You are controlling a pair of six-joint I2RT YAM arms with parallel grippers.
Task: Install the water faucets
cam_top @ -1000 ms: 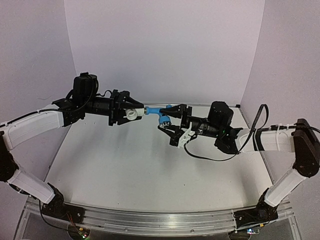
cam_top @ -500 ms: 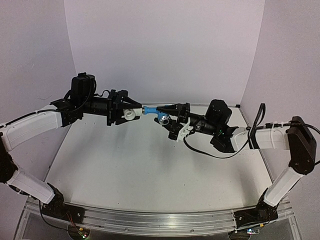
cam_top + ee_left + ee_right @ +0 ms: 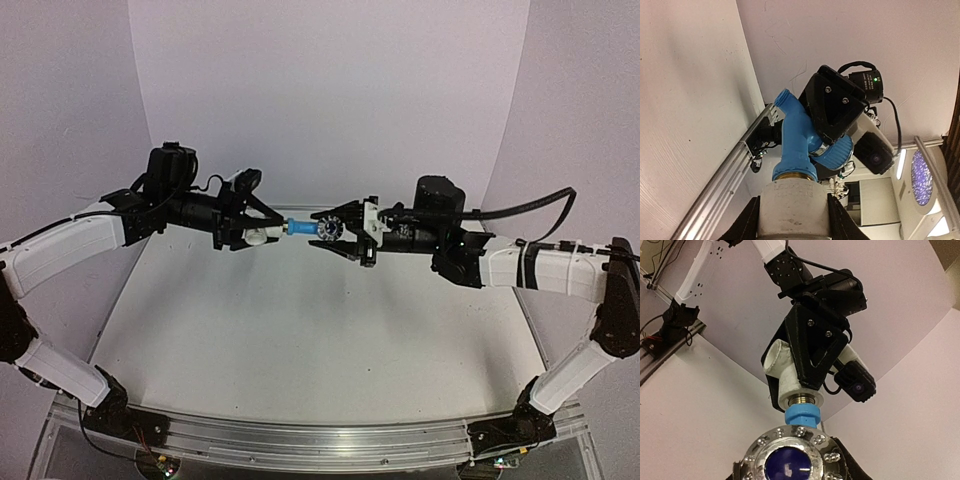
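Two arms raised over the bench (image 3: 300,330), meeting tip to tip, one tap between them.
Top view: both arms reach inward, forearms near level. Left fingers (image 3: 258,210) pinch the one white fitting (image 3: 262,236). The one blue tap (image 3: 300,226) sticks out of it toward the right arm, well above the bench. Right fingers (image 3: 348,212) pinch the tap's knob end. A second ago the right arm hung lower, its wrist turned and its fingers spread wider beside the tap; the left arm has barely shifted. Left wrist view: left fingers (image 3: 747,225) sit on either side of the fitting (image 3: 792,205), the tap (image 3: 795,140) rising from it into the right fingers (image 3: 832,107). Right wrist view: the silvery knob (image 3: 790,455) sits between the right fingers (image 3: 845,465), with the fitting (image 3: 785,375) beyond it in the left fingers (image 3: 812,347).
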